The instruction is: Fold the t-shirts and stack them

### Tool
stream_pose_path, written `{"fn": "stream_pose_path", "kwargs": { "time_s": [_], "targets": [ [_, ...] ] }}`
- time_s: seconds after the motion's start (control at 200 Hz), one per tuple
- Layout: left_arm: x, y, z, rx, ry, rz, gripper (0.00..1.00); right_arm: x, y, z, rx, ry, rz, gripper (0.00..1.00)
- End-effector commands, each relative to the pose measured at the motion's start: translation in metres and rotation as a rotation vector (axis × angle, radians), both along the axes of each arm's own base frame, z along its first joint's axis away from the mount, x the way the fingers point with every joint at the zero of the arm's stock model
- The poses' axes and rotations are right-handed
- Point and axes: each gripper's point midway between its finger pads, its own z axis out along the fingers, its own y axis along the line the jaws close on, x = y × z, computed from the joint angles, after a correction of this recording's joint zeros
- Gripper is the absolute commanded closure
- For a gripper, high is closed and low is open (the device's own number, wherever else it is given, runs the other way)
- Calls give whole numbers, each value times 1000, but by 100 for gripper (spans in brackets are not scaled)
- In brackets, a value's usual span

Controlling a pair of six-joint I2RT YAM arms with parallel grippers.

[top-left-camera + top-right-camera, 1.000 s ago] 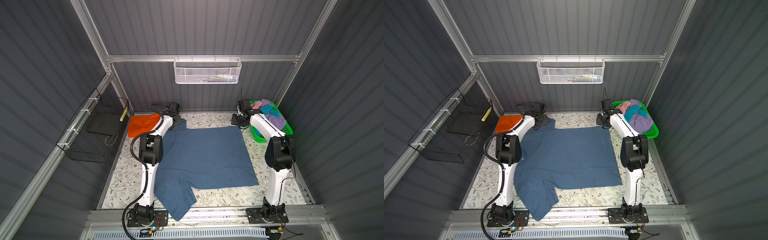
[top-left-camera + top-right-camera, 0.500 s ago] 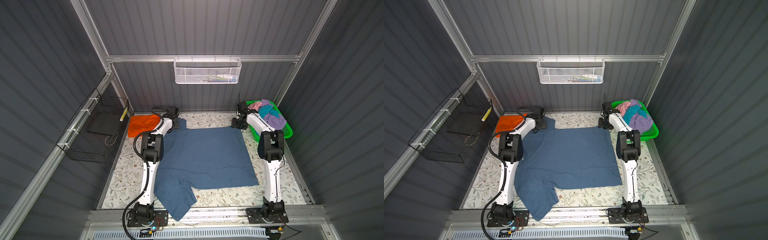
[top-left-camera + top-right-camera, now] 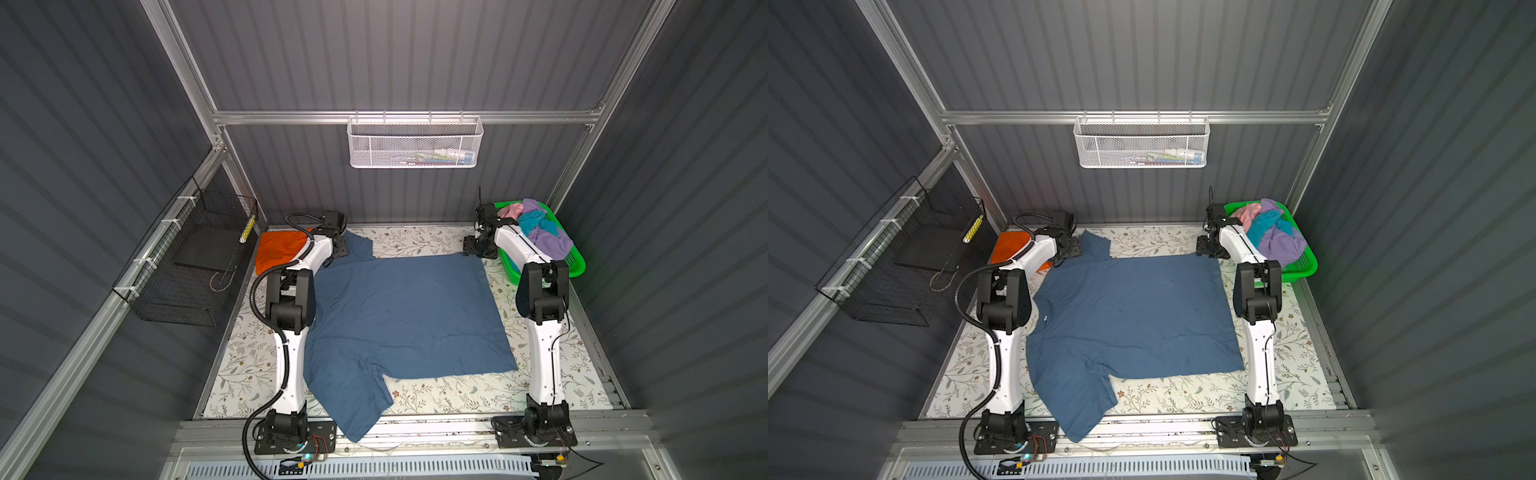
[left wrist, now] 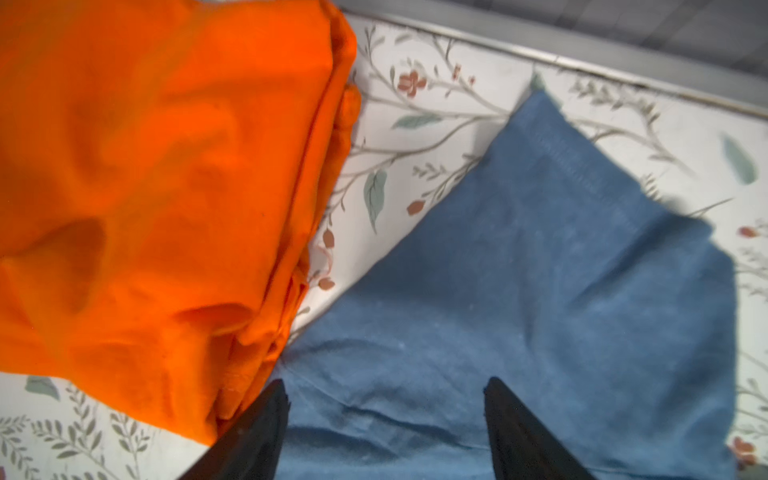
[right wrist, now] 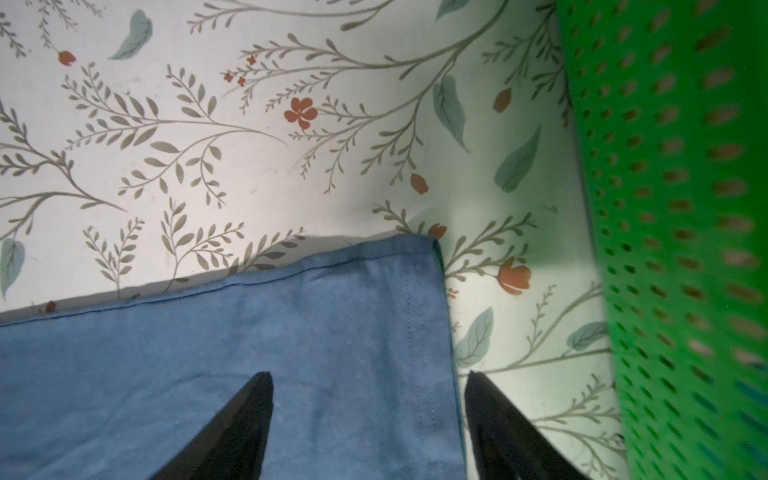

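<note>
Drawn inward since a second ago: right arm's elbow, now closer to the table's middle; blue t-shirt (image 3: pixel 407 316) unmoved.
Right gripper (image 5: pixel 368 374): jaws spread, nothing pinched, above the shirt's far right hem corner.
Left gripper (image 4: pixel 386 382): jaws spread, nothing pinched, above the shirt's far sleeve.
Blue t-shirt: laid flat on the floral table (image 3: pixel 436 392), near sleeve lapped over the front rail; white neck tag (image 3: pixel 1043 318) too small to be read.
Orange t-shirt (image 4: pixel 166 187): folded, far left corner, just beside that sleeve, partly covered by the left arm in both top views.
Pink, turquoise and lilac t-shirts (image 3: pixel 536 226): heaped in the green basket (image 3: pixel 575 266), far right corner.
White mesh basket (image 3: pixel 415 141): hung on the back wall.
Black wire basket (image 3: pixel 187 266): hung on the left wall.
</note>
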Motion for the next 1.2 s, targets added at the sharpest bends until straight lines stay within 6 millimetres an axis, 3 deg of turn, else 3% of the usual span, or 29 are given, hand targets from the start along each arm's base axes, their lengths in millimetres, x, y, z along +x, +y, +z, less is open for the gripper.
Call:
{"fn": "stream_pose_path", "kwargs": {
  "time_s": [0.0,0.285,0.37,0.595,0.645,0.736,0.811,0.901,1.011,1.196],
  "targets": [
    [-11,1,-26,-2,74,26,22,-1,0,-6,28,29,-9,24],
    [-8,-5,-54,-39,119,22,22,4,10,-22,103,52,-39,23],
    [-8,-4,-61,-49,131,25,27,7,10,-28,105,59,-50,23],
    [-6,-1,-65,-71,130,32,73,18,16,-42,137,67,-64,25],
    [-5,1,-64,-72,129,35,83,20,18,-45,147,70,-66,32],
    [-5,4,-62,-68,126,36,94,20,19,-47,159,71,-73,58],
    [-4,6,-60,-64,124,35,99,22,18,-44,156,61,-77,76],
    [-4,8,-54,-56,120,38,100,25,16,-35,144,39,-78,90],
    [-5,13,-44,-38,113,38,100,27,11,-19,116,4,-77,100],
    [-8,22,-22,9,100,33,100,27,3,15,80,-73,-75,100]
  ]
}}
